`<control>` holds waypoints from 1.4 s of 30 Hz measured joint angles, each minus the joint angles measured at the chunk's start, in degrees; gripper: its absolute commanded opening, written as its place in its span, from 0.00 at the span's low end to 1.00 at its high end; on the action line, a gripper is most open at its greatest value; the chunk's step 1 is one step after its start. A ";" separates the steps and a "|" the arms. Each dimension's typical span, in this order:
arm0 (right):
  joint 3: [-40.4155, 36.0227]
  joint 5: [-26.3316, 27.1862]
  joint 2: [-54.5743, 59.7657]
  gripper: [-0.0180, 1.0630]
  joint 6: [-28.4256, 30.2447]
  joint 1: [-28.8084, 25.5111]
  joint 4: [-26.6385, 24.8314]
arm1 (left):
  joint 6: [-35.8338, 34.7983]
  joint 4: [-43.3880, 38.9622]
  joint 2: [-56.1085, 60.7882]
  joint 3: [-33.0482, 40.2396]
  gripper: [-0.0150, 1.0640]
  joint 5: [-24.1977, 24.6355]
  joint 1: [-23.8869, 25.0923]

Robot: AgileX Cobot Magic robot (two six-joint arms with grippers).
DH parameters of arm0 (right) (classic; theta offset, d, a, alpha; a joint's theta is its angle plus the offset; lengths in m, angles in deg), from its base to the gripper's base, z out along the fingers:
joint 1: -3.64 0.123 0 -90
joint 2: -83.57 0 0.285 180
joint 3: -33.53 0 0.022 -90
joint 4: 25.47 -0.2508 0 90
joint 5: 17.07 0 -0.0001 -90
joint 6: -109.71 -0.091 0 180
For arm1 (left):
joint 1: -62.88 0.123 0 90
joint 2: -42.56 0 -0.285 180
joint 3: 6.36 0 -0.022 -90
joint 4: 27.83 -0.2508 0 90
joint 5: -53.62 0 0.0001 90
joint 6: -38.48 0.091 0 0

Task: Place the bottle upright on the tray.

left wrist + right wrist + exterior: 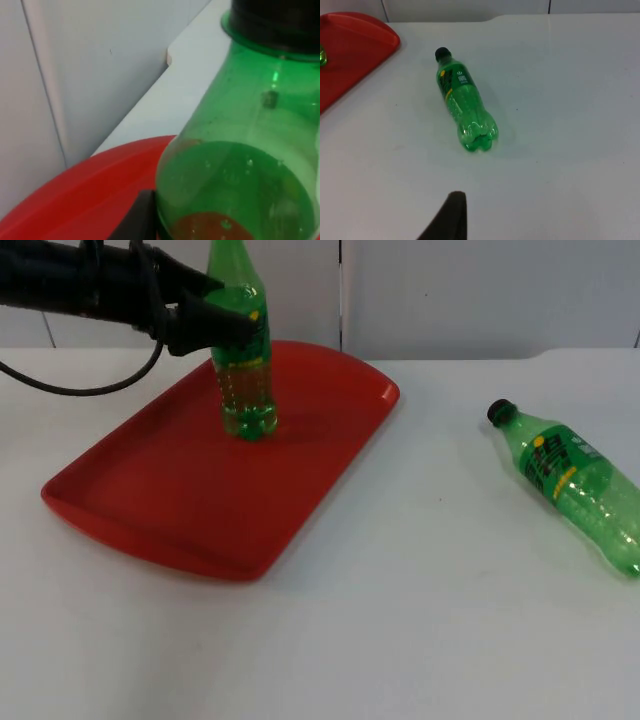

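The left gripper is pinched on the upper body of a green bottle, which stands upright with its base on the red tray, toward the far side. Out to the right, well apart from the tray, a second bottle lies flat on the white table, black cap pointing back toward the tray. The right gripper looks down at it from the base end and waits; whether its fingers are spread I cannot tell. That arm looks the nearer one for it.

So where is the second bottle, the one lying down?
The lying bottle rests on its side on the white table, right of the red tray in the top view, black cap toward the tray.
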 measured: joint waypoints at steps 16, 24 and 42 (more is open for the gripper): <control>0.00 0.00 0.00 0.98 0.12 0.00 0.00 | -8.75 -6.22 4.19 0.00 0.92 -1.73 0.00; 0.00 0.00 0.00 0.98 0.12 0.00 0.00 | -16.36 -13.57 6.76 0.00 0.92 -3.52 0.00; 0.00 0.00 0.00 0.98 0.12 0.00 0.00 | -36.66 -23.53 16.86 0.00 0.92 0.96 0.00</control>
